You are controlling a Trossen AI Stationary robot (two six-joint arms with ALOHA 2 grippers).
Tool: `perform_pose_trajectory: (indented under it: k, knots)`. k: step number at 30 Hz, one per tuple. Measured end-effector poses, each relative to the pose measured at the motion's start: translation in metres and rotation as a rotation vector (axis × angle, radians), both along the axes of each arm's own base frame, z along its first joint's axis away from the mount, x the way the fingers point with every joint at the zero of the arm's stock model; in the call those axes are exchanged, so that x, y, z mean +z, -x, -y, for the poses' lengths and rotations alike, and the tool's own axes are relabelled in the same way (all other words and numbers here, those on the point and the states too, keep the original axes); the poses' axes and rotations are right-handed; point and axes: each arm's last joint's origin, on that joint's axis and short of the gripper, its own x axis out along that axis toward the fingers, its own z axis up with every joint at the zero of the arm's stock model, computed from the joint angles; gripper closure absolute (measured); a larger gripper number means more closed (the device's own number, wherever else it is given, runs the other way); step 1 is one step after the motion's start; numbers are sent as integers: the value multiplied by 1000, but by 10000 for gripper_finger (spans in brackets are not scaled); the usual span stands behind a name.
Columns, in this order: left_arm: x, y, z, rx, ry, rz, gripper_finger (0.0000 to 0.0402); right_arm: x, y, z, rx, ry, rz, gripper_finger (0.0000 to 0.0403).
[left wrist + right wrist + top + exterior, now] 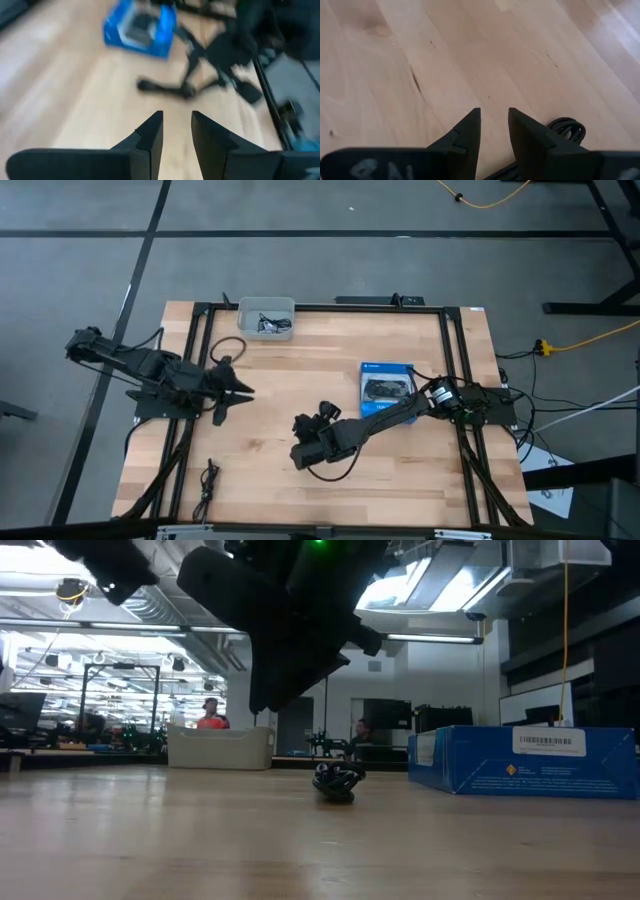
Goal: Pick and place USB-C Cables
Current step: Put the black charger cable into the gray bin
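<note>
the usb-c cables are scattered in small, thin bundles over the wooden table. a black cable lies in a loose loop on the wood just under the right gripper, near the table's front middle; in the right wrist view its glossy black coils show just beside one of the dark fingers, and whether they touch cannot be told. the right gripper's fingers stand a narrow gap apart with nothing between them, bare wood showing through the gap. another black cable, a slim, stretched-out bundle, lies near the front left corner, well apart from both arms. the left arm's own black wiring forms an open ring at the back left, near the clear bin, which holds a dark and grey tangle of cables. in the low view a tight black coiled bundle sits on the table surface between the bin and the blue box. the left gripper hovers over the left side of the table, its fingers a narrow gap apart and holding nothing.
</note>
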Motion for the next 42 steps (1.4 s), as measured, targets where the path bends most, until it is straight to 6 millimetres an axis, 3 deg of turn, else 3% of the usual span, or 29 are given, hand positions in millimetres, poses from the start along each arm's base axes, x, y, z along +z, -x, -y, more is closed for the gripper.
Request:
perform_pose_trajectory:
  k: [6,13,18,28,35,42]
  knots:
    - [-6,11,6,23,208,-261,308,0,0,0,26,-16,-20,299]
    - [-28,38,6,271,513,-672,308,0,-2,2,37,-12,-18,299]
    - [-31,46,9,356,593,-765,308,0,-2,1,55,-4,-20,299]
    - [-44,26,47,239,528,-891,309,0,-2,1,89,18,-38,299]
    - [-60,20,72,310,483,-985,309,0,-2,2,136,49,-66,299]
    - [-65,13,80,259,356,-849,309,10,6,26,56,89,-151,299]
